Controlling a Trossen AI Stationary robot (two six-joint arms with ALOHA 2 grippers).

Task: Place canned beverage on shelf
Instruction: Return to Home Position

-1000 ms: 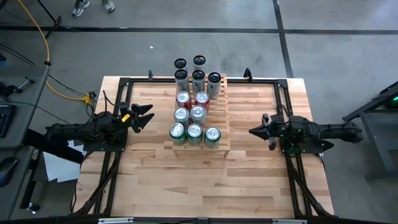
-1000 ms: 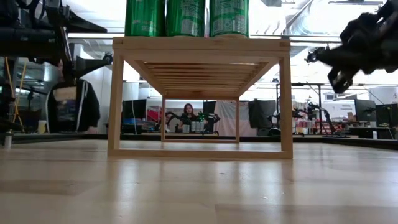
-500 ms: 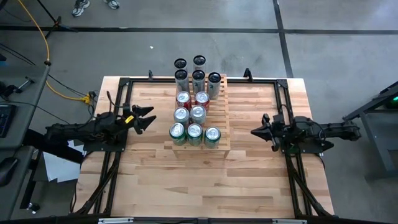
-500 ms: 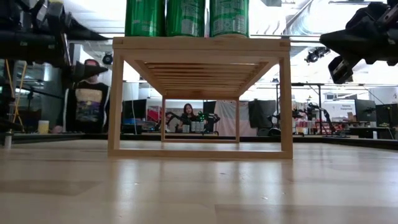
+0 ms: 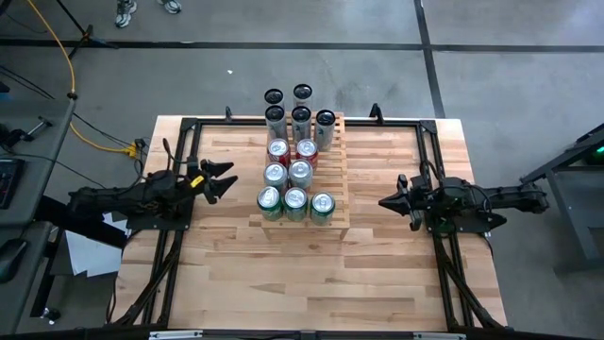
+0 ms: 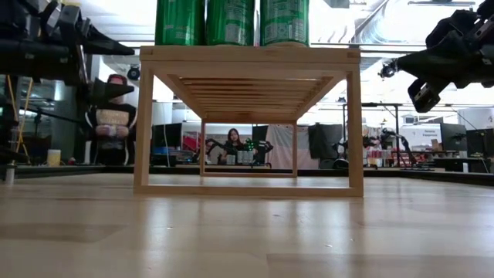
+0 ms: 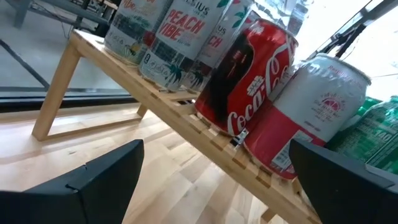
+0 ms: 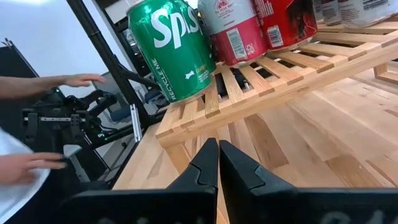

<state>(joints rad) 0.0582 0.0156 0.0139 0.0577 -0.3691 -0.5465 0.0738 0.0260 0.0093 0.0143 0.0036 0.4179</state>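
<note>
The shelf (image 5: pixel 341 179), full of cans (image 5: pixel 295 199), stands by the table's (image 5: pixel 396 274) far edge. Near the left edge, the left gripper (image 5: pixel 226 179) is wide open and empty. Near the right edge, the right gripper (image 5: pixel 385 200) is pinched closed and empty. The step is probably going home, so next both arms should pull back, clear of the shelf.

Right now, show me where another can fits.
On the shelf, only the slats beside the two middle rows and the far row, toward the right gripper, are bare; elsewhere it is crowded. The table before the green cans is open, and between shelf and left gripper.
</note>
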